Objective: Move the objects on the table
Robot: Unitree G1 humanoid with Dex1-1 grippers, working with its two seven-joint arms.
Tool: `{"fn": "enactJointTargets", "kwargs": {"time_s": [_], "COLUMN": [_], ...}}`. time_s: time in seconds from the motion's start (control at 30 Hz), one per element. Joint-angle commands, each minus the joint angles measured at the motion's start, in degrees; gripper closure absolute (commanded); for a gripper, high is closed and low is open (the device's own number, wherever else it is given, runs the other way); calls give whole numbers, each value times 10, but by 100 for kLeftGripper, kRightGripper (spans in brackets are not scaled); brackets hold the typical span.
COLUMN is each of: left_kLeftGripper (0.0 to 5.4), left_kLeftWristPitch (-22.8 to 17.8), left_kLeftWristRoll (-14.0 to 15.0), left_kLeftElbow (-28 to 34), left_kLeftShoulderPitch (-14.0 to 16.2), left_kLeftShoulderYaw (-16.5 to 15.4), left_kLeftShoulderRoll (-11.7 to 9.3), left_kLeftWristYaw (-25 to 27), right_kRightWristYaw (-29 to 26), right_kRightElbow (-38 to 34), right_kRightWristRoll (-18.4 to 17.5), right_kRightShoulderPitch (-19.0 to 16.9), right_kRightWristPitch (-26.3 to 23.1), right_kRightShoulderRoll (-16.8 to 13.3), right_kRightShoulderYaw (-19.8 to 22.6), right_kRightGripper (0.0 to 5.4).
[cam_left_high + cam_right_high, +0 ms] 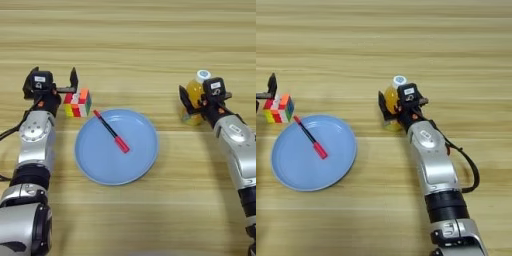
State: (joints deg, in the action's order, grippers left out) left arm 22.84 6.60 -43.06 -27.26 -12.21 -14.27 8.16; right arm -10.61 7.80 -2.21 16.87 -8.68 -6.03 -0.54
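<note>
A slim black pen with a red cap lies diagonally on a blue plate at the middle of the table. An orange-drink bottle with a white cap stands at the right. My right gripper is open around it, with the left finger close against the bottle's side. My left gripper is open at the left, just behind a colourful puzzle cube, holding nothing.
The puzzle cube sits just off the plate's upper-left rim. Bare wood stretches across the far half of the table and along the front below the plate.
</note>
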Motion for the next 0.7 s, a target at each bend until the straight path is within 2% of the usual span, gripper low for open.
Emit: {"fn": "enactJointTargets", "kwargs": {"time_s": [0.03, 0.1, 0.43, 0.57, 0.7], "left_kLeftGripper": [0, 0, 0, 0, 0], "left_kLeftWristPitch": [-9, -9, -9, -8, -8], "left_kLeftWristRoll": [-3, -3, -3, -3, -3], "left_kLeftElbow": [-3, -3, -3, -4, -4], "left_kLeftShoulderPitch": [0, 0, -1, -1, -1], "left_kLeftShoulderYaw": [2, 2, 2, 1, 2], "left_kLeftShoulderRoll": [-4, -4, -5, -5, -5], "left_kLeftWristYaw": [0, 0, 0, 0, 0], "right_kRightWristYaw": [-5, -5, 5, 19, 35], "right_kRightElbow": [8, 7, -27, -51, -46], "right_kRightWristRoll": [-5, -6, -24, -27, -17], "right_kRightShoulderPitch": [2, 3, 9, 17, 24], "right_kRightWristPitch": [-14, -14, 4, 13, 24], "right_kRightShoulderRoll": [-1, -1, -3, -13, -30], "right_kRightShoulderYaw": [0, 1, 32, 57, 78], "right_kRightGripper": [171, 186, 189, 189, 189]}}
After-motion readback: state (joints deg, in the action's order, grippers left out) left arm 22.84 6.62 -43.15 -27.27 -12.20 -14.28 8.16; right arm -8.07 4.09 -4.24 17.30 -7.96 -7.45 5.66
